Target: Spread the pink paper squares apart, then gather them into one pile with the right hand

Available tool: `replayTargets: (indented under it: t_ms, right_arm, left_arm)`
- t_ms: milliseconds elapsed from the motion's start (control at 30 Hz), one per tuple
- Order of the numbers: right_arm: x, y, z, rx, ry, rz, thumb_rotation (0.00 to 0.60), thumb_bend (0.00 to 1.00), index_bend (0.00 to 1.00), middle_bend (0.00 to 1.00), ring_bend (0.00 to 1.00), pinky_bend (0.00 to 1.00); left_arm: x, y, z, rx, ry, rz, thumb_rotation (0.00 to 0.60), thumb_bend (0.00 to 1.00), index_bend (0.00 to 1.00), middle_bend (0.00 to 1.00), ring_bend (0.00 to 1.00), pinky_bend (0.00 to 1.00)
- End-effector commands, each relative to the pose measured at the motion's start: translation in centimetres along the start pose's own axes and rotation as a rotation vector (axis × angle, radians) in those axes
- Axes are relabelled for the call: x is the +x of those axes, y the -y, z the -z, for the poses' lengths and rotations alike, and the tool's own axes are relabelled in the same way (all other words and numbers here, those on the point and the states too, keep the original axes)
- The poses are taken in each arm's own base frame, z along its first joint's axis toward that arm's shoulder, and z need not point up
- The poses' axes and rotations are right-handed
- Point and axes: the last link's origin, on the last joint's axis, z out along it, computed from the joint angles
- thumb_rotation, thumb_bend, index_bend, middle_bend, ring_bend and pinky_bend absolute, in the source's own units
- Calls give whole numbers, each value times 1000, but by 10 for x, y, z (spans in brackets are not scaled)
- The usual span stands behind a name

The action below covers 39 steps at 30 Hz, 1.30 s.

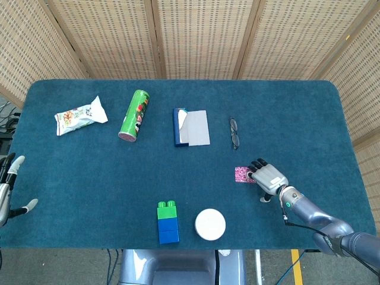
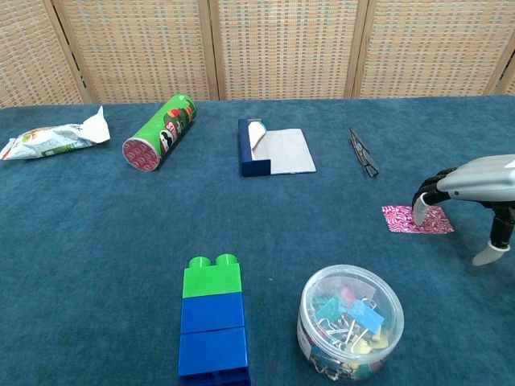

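The pink paper squares (image 1: 242, 174) (image 2: 402, 219) lie as one patterned pile on the blue cloth, right of centre. My right hand (image 1: 270, 177) (image 2: 471, 185) hovers palm down at the pile's right side, fingers curled downward with their tips pressing on the paper's right part. The thumb hangs free to the right, and the hand holds nothing. My left hand (image 1: 8, 189) shows only at the left edge of the head view, fingers apart and empty, far from the paper.
A tub of binder clips (image 2: 350, 322) and a green-and-blue block stack (image 2: 213, 318) stand near the front. Further back lie glasses (image 1: 234, 132), a blue notebook (image 1: 191, 127), a green can (image 1: 134, 114) and a snack bag (image 1: 79, 115).
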Motion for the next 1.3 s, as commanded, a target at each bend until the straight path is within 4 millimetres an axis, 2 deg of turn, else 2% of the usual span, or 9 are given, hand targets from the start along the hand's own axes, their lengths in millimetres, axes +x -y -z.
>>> replayTargets:
  t_ms: [33,767,900,1100,1300]
  right_arm:
    - [-1,-4,2,-12,4,1,600,208,250,152,0,11]
    - [-17,-53,31,-168,20,-48,600,232,253,152,0,11]
    - [-11,-51,32,-161,-3,-49,600,231,253,152,0,10]
    - [1,-35,24,-106,-24,-36,600,230,253,153,0,11]
    - [1,-22,13,-68,-7,-26,600,230,253,152,0,10]
  left_arm:
    - [0,0,0,-1,-1,1,600,174,35,0,0,0]
    - [3,-5,0,-20,-5,-5,600,174,35,0,0,0]
    - [3,-7,0,-23,-5,-4,600,174,35,0,0,0]
    - [0,-5,0,-15,4,-3,600,174,35,0,0,0]
    - [0,0,0,0,6,-5,600,175,35,0,0,0]
